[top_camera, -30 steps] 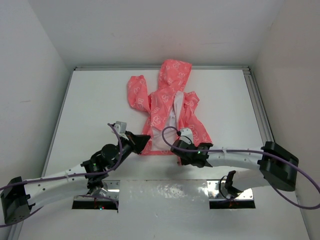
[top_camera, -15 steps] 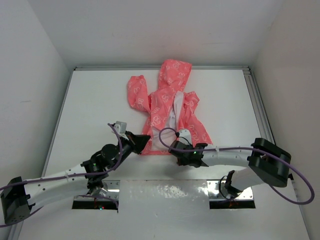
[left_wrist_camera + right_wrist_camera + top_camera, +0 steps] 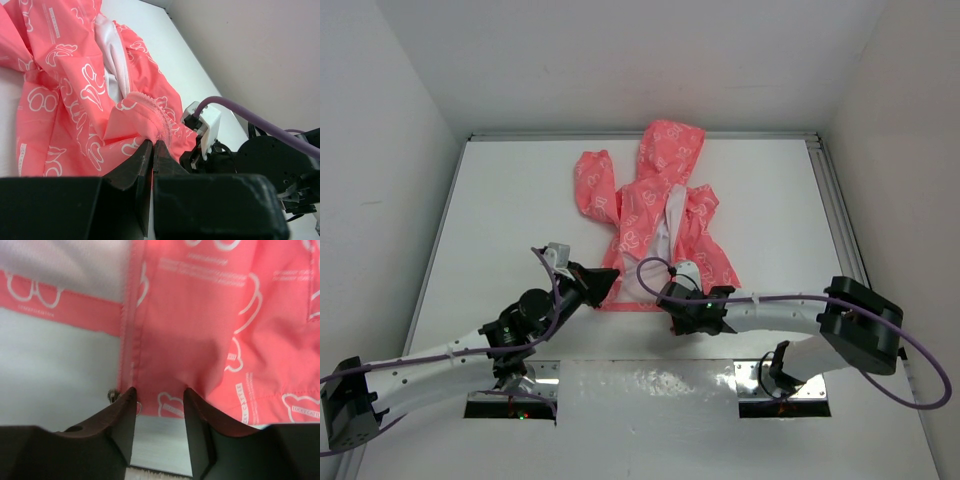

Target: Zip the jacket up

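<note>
The coral-pink jacket (image 3: 655,215) lies open on the white table, hood at the far side, white lining (image 3: 667,225) showing down its middle. My left gripper (image 3: 608,284) is shut on the jacket's gathered bottom hem (image 3: 152,122) at the left front corner. My right gripper (image 3: 682,300) is open, its fingers (image 3: 122,415) just over the bottom edge of the right front panel (image 3: 200,330). A small metal zipper pull (image 3: 114,396) sits by the right gripper's fingertip, at the foot of the zipper edge (image 3: 131,330).
The white table (image 3: 510,220) is closed in by white walls at left, right and back. A metal rail (image 3: 835,215) runs along the table's right edge. Purple cables (image 3: 655,265) loop over both arms near the hem.
The right gripper has moved slightly down at the bottom hem. The left gripper holds the hem and has shifted slightly up.
</note>
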